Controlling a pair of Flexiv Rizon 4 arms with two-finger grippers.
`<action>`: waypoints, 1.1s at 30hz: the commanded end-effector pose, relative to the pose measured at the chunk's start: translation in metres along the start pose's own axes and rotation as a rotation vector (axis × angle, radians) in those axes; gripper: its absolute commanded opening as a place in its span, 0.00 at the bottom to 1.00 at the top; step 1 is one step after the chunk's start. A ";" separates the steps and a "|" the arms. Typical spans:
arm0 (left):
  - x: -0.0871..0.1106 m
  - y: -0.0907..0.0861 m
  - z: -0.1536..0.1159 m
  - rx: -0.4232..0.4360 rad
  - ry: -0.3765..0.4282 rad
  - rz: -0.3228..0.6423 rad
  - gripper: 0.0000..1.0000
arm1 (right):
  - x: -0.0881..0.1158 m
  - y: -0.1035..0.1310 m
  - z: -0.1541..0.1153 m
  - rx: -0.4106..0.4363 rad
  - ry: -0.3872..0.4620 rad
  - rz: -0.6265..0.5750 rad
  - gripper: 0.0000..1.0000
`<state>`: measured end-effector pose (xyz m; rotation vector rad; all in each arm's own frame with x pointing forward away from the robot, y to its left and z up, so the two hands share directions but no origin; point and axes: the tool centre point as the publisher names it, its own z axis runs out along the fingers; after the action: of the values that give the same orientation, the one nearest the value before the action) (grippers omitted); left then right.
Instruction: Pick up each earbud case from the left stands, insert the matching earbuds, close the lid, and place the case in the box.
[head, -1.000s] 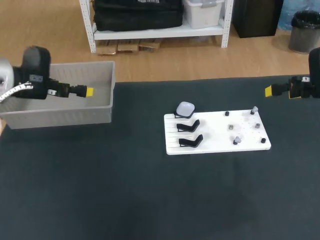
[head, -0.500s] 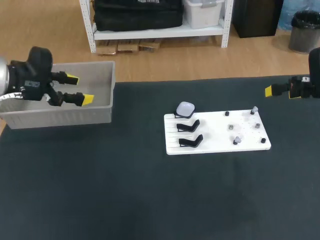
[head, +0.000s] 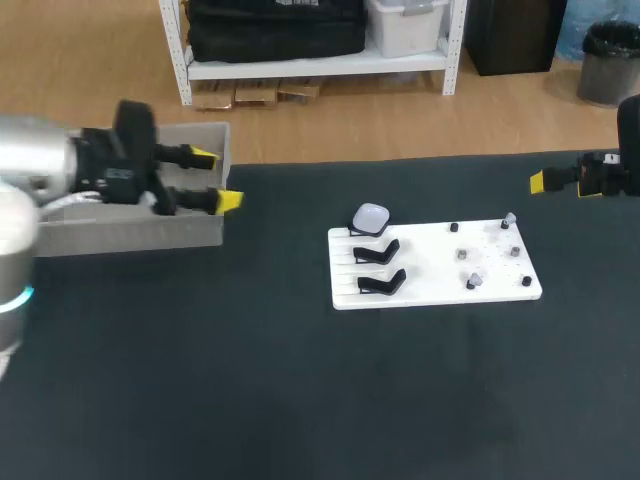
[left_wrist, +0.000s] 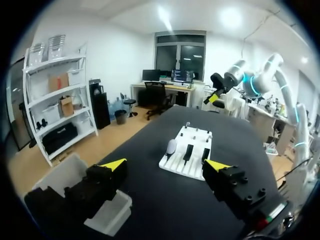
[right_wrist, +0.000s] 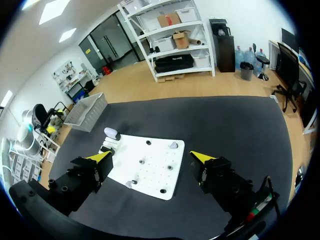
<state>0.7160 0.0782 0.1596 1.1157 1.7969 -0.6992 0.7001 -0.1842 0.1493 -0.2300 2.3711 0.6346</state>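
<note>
The grey box sits at the left of the bench. The left end effector hovers at the box's right wall, fingers spread and empty. Mid-bench, the white earbud case rests on the rearmost stand of the white board, behind two black stands. At the far right hangs the right end effector, spread and empty.

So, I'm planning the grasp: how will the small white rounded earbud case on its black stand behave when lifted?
The small white rounded earbud case looks smooth, so probably slippery. Its curved sides may twist out of an off-centre pinch. Small, so likely light.
</note>
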 end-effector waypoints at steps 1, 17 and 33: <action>-0.008 -0.001 0.082 -0.029 0.055 0.023 1.00 | 0.000 0.000 0.000 0.000 0.001 0.000 1.00; -0.003 0.003 0.176 0.203 0.105 0.178 1.00 | 0.000 0.000 0.000 0.000 0.001 0.000 1.00; 0.018 -0.015 0.188 0.211 0.097 0.136 1.00 | 0.000 0.000 0.000 0.000 0.001 0.000 1.00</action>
<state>0.7751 -0.0703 0.0604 1.4303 1.7400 -0.7875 0.7002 -0.1842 0.1494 -0.2300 2.3712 0.6345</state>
